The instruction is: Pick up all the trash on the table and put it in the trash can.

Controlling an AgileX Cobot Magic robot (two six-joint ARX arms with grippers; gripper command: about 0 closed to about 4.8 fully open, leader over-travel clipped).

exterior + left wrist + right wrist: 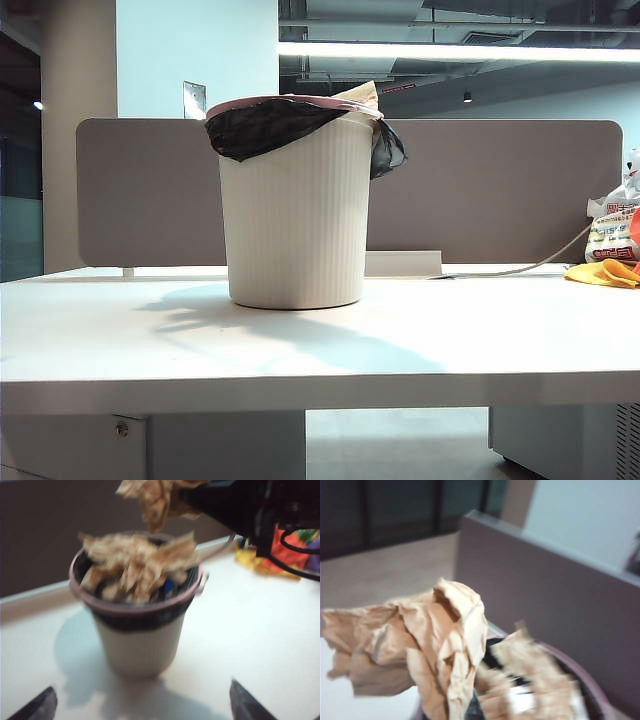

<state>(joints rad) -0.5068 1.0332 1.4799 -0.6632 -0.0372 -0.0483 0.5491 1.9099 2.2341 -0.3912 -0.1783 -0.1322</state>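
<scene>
The trash can [296, 205], white and ribbed with a pink rim and a black liner folded over its lip, stands upright on the table [320, 345] a little left of centre in the exterior view, in front of the grey partition panel [500, 190]. A corner of light brown paper [360, 96] peeks above the rim at its upper right. At the right edge of that view lie a yellow-orange cloth [605, 273] and a printed white plastic bag [612, 230], well apart from the bin. Neither arm shows in the exterior view. In the left wrist view the trash can [137, 625] sits at centre left, blurred, with crumpled brown paper [137, 562] heaped in its mouth and rising above the rim. At the top of that frame the right gripper [187, 500], a dark mass reaching in from the upper right, is clamped on another wad of paper [155, 500] that hangs over the bin's opening. The left gripper [142, 705] hovers short of the bin with its jaws spread wide and nothing between them; only the two dark fingertips [37, 707] show at the lower corners. In the right wrist view the held wad [415, 647] fills the lower left, close to the lens, above the rim of the trash can [580, 680], with more paper [530, 680] lying inside. The gripper's own fingers are hidden behind the wad there.
</scene>
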